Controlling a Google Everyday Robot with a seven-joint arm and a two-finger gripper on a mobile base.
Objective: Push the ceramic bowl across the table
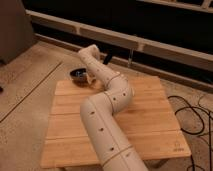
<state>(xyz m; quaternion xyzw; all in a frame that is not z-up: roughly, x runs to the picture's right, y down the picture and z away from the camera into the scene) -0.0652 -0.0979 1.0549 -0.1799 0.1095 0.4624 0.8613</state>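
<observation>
one ceramic bowl at the table far edge, just beside the end effector, its grip state unclear

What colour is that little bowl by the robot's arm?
The ceramic bowl is dark inside, greyish outside, in the camera view; the gripper is hidden beside it.

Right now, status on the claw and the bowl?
Claw low behind the arm, right beside ceramic bowl. Bowl upright at the table's far left edge. Nothing else in the way.

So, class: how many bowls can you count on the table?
1. The bowl sits at the table's far left edge, beside the arm. The gripper is hidden behind the arm, which may hide more.
</observation>
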